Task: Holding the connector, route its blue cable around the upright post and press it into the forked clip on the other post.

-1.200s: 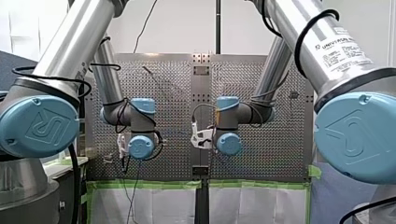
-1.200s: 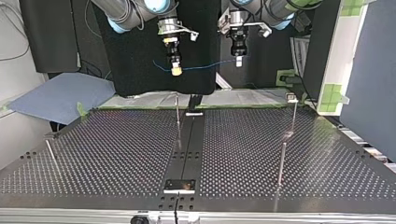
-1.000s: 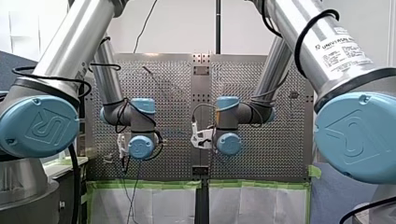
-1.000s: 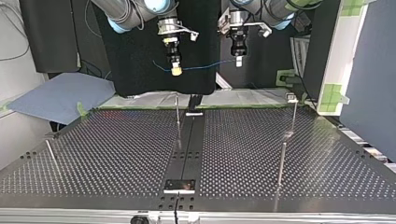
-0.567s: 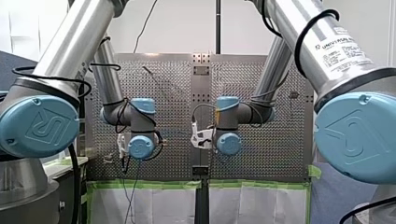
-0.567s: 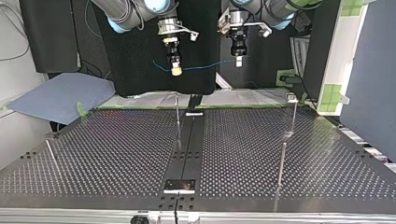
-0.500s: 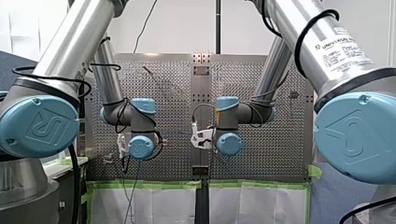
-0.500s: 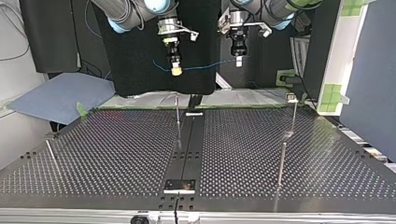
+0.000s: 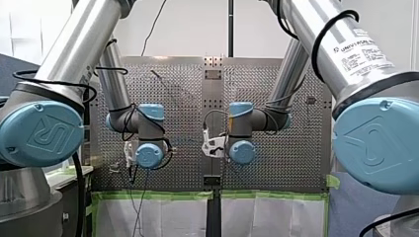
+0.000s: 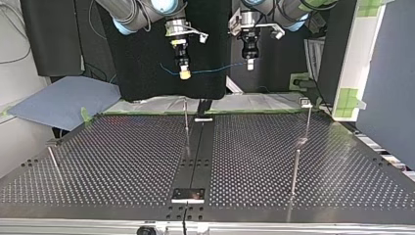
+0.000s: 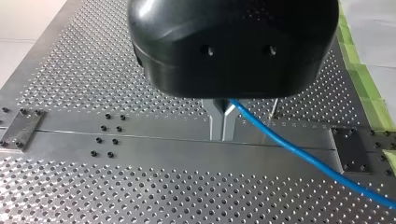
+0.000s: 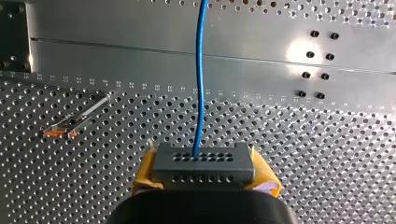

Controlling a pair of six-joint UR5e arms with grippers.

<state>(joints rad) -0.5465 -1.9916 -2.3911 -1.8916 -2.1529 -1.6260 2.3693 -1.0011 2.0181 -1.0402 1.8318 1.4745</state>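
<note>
In the right wrist view my right gripper [image 12: 204, 173] is shut on a dark grey connector [image 12: 204, 161], with its yellow pads [image 12: 144, 171] on either side. The blue cable [image 12: 200, 70] runs straight out of the connector over the table. My left gripper [image 11: 223, 135] has its metal fingers shut on the same cable [image 11: 299, 151]. In the top view both grippers hang high over the table's far edge, right gripper [image 10: 184, 73] and left gripper [image 10: 250, 63], with the cable [image 10: 215, 69] strung between them. A thin post with an orange-tipped fork [image 12: 74, 122] stands beside the connector.
Several thin upright posts stand on the perforated table [image 10: 122, 166]: one near the far middle [image 10: 186, 120], two at the top view's right [image 10: 308, 120] [image 10: 295, 171] and one at its left [image 10: 53, 161]. A plain metal strip [image 10: 195, 156] runs down the middle.
</note>
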